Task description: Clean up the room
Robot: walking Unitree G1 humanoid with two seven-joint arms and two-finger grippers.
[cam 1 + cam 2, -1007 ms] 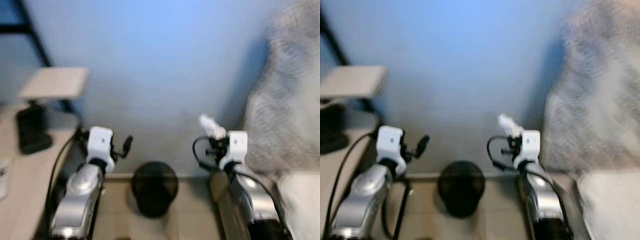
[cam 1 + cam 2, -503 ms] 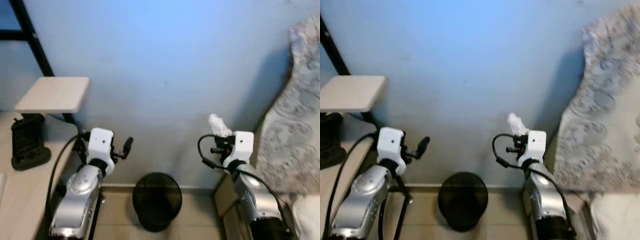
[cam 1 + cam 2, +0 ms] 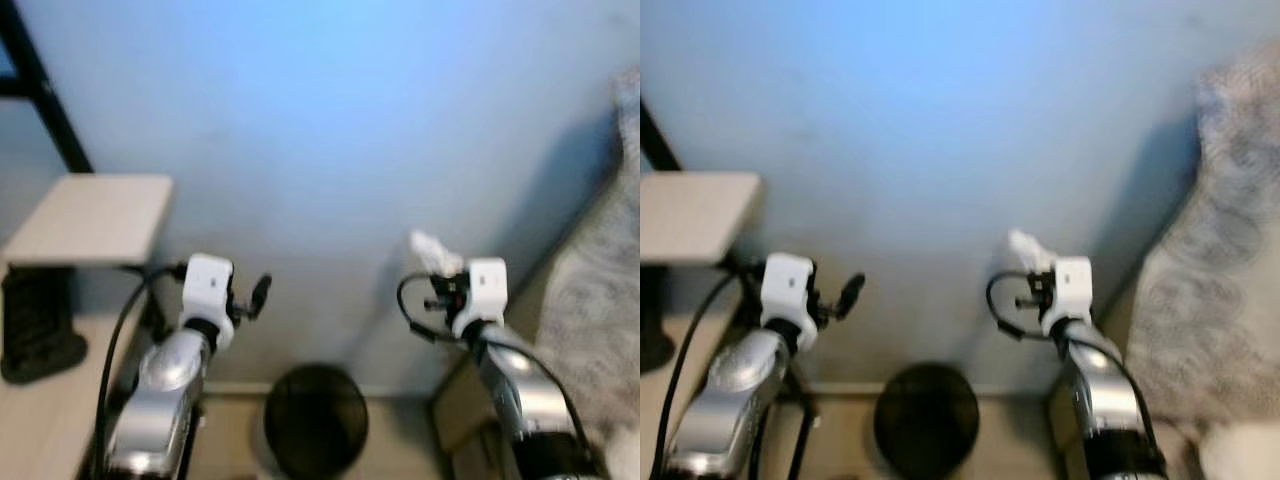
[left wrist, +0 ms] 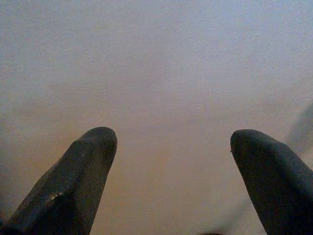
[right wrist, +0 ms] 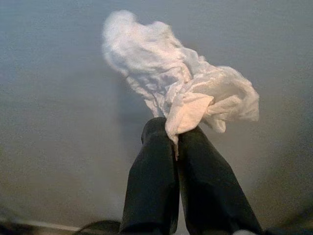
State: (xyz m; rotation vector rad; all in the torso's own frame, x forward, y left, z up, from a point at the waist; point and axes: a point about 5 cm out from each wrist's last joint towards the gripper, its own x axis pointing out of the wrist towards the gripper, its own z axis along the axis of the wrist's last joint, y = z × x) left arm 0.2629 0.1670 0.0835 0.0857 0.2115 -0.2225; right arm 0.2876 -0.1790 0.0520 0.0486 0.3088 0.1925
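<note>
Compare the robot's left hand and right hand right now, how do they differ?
The left hand is open, its fingers spread apart and empty; the right hand is shut on a crumpled white tissue. In the head views, the tissue sticks up above the right hand, while nothing does above the left. Both are raised before the blue wall, flanking the black mesh wastebasket.

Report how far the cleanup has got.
Done: the right gripper is shut on a crumpled white tissue, held up near the blue wall. In hand: carrying it. Left: dropping it into the black bin on the floor between the arms. The left gripper is open.
</note>
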